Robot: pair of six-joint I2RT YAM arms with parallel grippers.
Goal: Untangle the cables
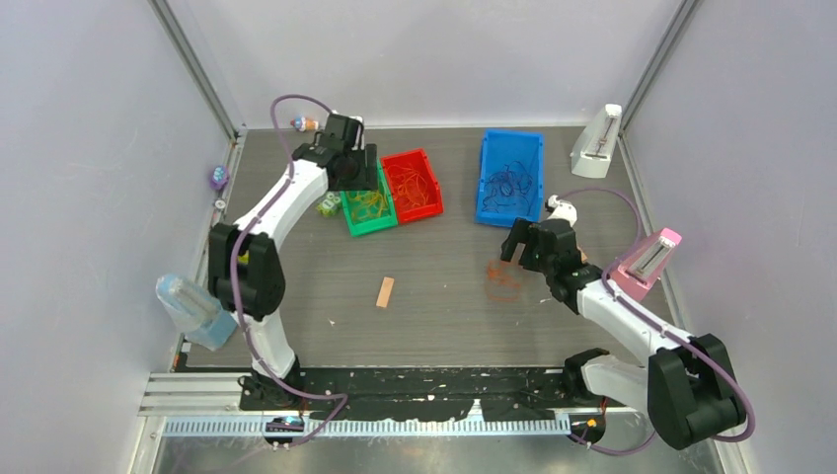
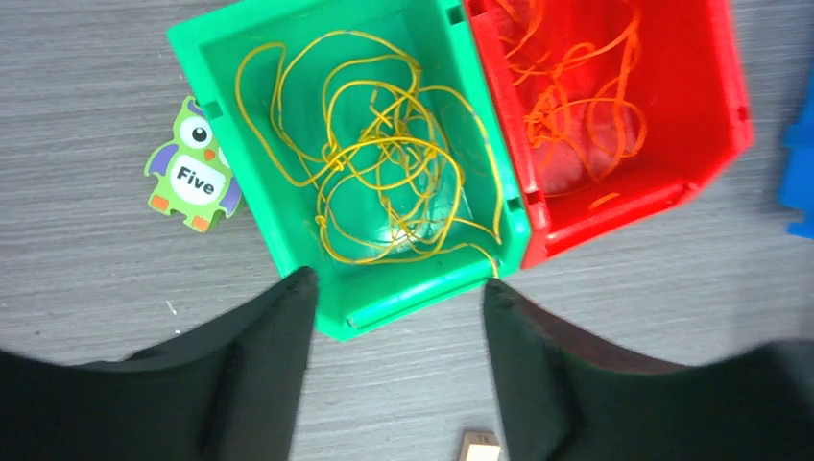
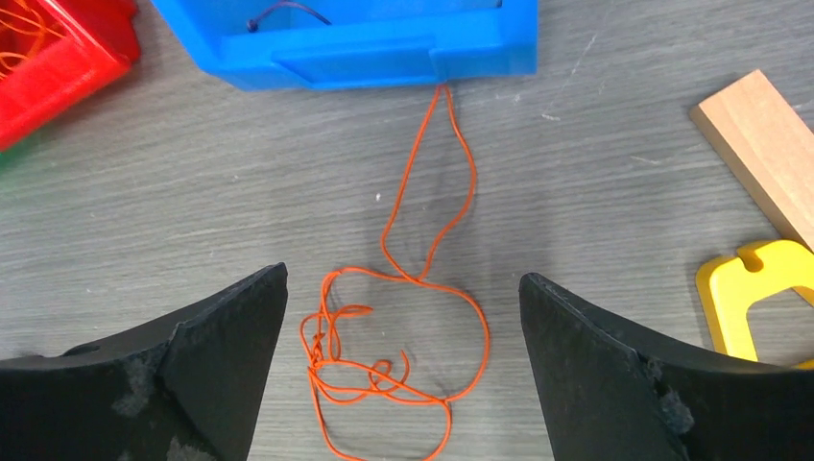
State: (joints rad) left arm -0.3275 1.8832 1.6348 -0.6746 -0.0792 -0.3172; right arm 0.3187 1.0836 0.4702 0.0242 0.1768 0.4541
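Yellow cables [image 2: 384,163] lie tangled in a green bin [image 2: 422,298], and orange cables [image 2: 576,96] fill the red bin [image 2: 715,115] beside it. My left gripper [image 2: 395,286] hangs open well above the green bin, holding nothing. One orange-red cable [image 3: 394,355] lies looped on the table, its long end reaching the blue bin [image 3: 384,53]. Dark cables [image 1: 508,183] sit inside that bin. My right gripper [image 3: 403,279] stands open over the loose cable [image 1: 503,278], with a finger on either side of it and apart from it.
An owl card marked "Five" [image 2: 195,171] lies left of the green bin. A tan block [image 1: 385,292] rests mid-table. A wooden slat [image 3: 768,144] and a yellow piece [image 3: 758,298] lie right of the loose cable. A white stand [image 1: 596,143] and a pink stand [image 1: 646,262] sit at the right.
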